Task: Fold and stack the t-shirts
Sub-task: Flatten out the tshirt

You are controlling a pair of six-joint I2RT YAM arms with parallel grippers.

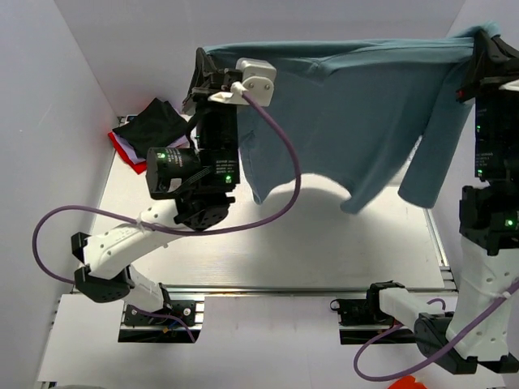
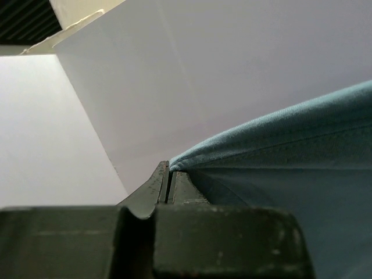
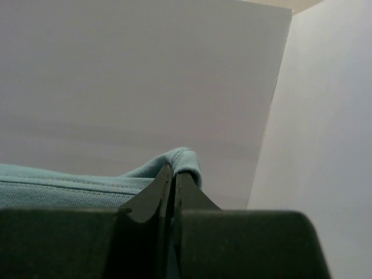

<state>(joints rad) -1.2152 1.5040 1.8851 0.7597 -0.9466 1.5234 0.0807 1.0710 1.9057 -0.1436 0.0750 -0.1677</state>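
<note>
The left gripper (image 2: 168, 177) and right gripper (image 3: 173, 174) are clamping shut on top corners of the blue t-shirt (image 1: 349, 97), stretching it above the worktop (image 1: 324, 251), likely to spread it flat; the black t-shirt (image 1: 154, 121) is lying at the far-left corner.

I log a whitish table (image 1: 284, 251), white enclosure walls (image 1: 49, 121), and an orange object (image 1: 409, 382) cut off at the near edge.

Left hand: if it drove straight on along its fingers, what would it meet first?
The left hand is shut on the edge of the blue-teal t-shirt, so cloth sits right at its tips. Beyond that, the line runs into the white enclosure wall; how far off it stands is unclear.
</note>
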